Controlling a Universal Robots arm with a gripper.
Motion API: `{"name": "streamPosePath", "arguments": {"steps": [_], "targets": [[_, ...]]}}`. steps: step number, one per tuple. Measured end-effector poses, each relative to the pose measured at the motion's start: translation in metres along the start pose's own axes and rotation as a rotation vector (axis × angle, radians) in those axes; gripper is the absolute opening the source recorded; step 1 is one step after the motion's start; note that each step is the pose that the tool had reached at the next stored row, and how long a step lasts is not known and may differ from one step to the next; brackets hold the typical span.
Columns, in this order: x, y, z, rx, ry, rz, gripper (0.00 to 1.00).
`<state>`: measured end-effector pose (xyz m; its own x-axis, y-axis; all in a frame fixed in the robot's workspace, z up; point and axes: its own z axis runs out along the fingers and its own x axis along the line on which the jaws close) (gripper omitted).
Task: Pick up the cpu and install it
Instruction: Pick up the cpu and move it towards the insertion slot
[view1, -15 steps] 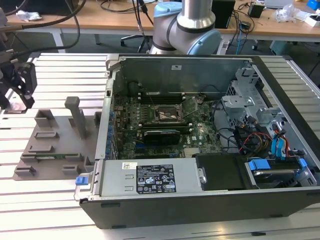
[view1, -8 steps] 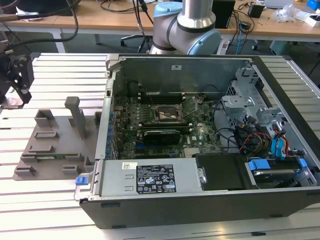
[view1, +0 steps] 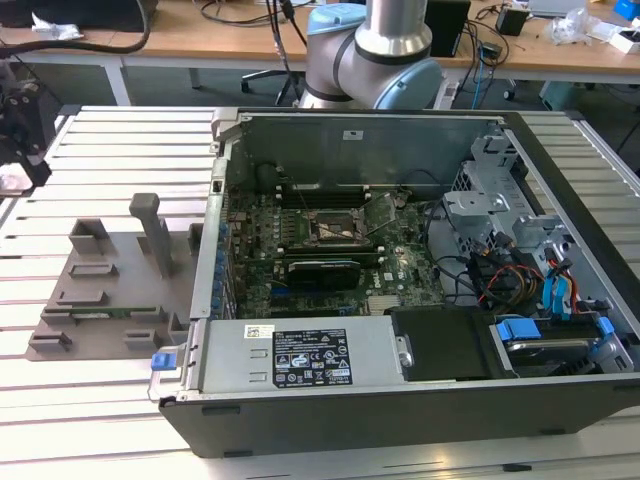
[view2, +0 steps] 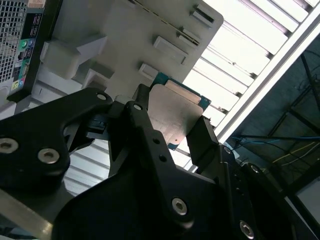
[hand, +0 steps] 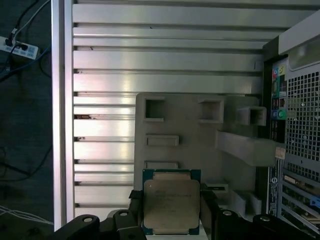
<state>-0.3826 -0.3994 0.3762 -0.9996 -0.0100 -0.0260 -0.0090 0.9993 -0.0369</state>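
The cpu (hand: 171, 206), a flat square chip with a pale metal top and a green-edged rim, sits between my gripper's (hand: 171, 212) two black fingers (hand: 208, 206). The gripper is shut on it, gripping two opposite edges. In the second wrist view the cpu (view2: 176, 111) shows at an angle in the gripper (view2: 172, 124), held over the near edge of the grey parts fixture (view2: 125, 30). In the exterior view the black gripper (view1: 22, 125) hangs at the far left, above the slatted table. The dark socket frame (view1: 330, 226) lies on the motherboard inside the open computer case (view1: 400, 420).
The grey fixture (view1: 110, 270) with raised posts and slots lies on the slatted aluminium table (view1: 100, 140), on the exterior view's left of the case. Inside the case are a black card (view1: 322, 270), cables and drive bays (view1: 510, 230). The arm's base (view1: 375, 60) stands behind the case.
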Motion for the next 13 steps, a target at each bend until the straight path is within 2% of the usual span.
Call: {"name": "streamPosePath", "arguments": {"steps": [7, 13], "targets": [[-0.0004, -0.0004, -0.0131, 0.0000, 0.0000, 0.000, 0.55], [-0.0008, -0.0011, -0.0296, 0.0000, 0.0000, 0.000, 0.55]]}}
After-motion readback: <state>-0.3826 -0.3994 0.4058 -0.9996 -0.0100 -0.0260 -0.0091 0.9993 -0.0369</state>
